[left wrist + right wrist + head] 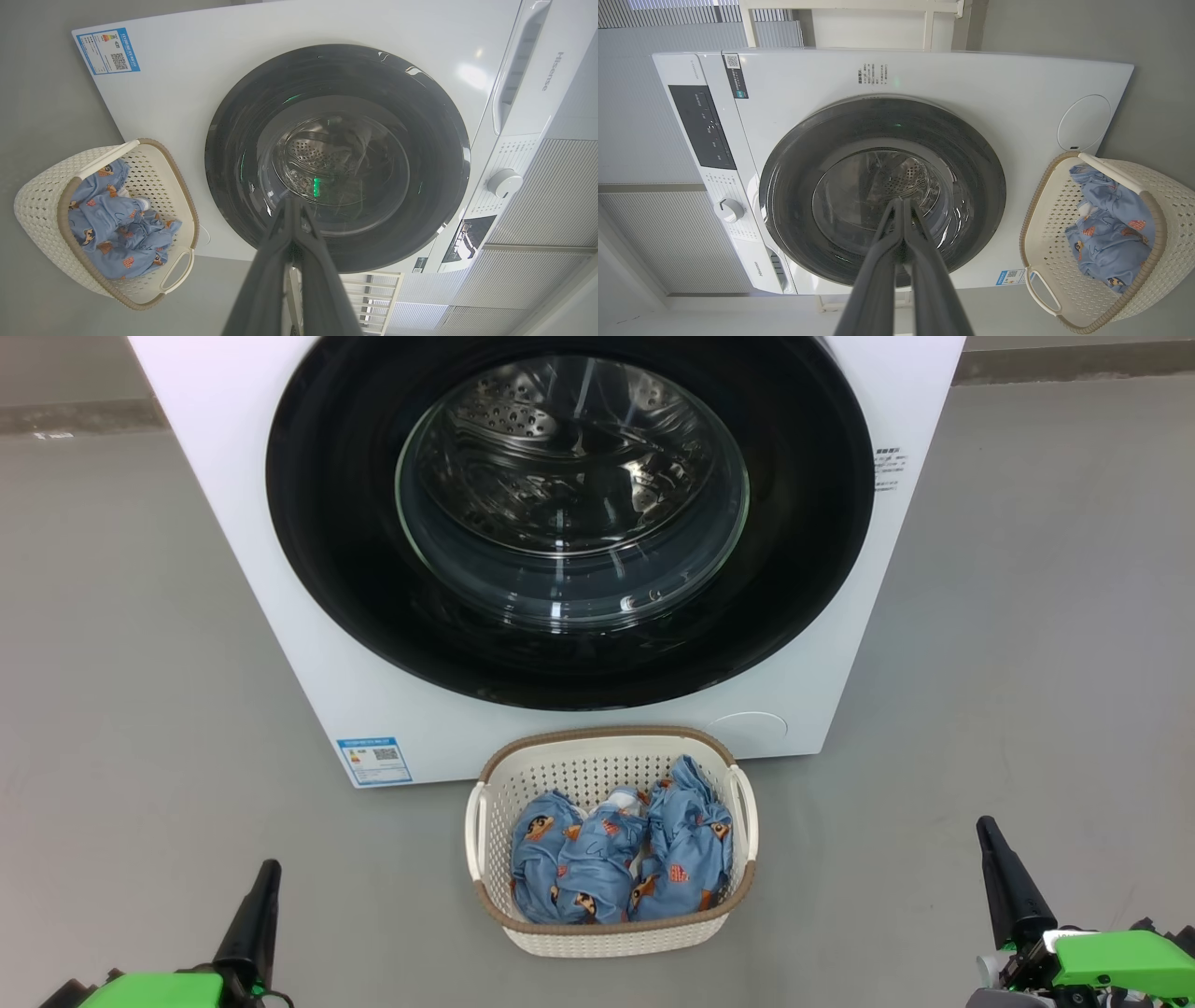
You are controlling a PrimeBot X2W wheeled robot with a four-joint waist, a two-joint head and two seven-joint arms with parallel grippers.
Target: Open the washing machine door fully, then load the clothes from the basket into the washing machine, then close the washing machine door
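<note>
Grey, smooth floor (140,663) runs across the room, and the white washing machine (233,523) stands on it, facing the robot. The washing machine door (327,541) is shut. Its glossy black ring lies flush against the front and spans most of the machine's width. Through the bulging glass porthole (571,495) in the middle you can see the perforated steel drum (509,415). A small blue label sticker (374,761) sits at the lower left corner of the front panel, and a round white cover (747,730) is at the lower right corner. In the left wrist view, a pale knob (503,183) shows on the control strip along the machine's top edge.

The basket (611,938) rests on the floor just in front of the machine's bottom edge, about centred under the door. I can't tell whether its far rim touches the panel. It is cream-white and perforated, with a brown woven-look rim and a handle at each end. The clothes (616,863) lie bunched inside it, light blue fabric with small orange and black figures, heaped toward the near side.

The left gripper (269,877) hangs low over the floor at the near left, well apart from the basket. Its two dark fingers (268,270) are pressed flat together with nothing between them. The right gripper (988,835) hangs the same way at the near right, also closed tight on nothing and well clear of the basket. Both point toward the machine, and in each wrist view the closed tips line up with the porthole.
</note>
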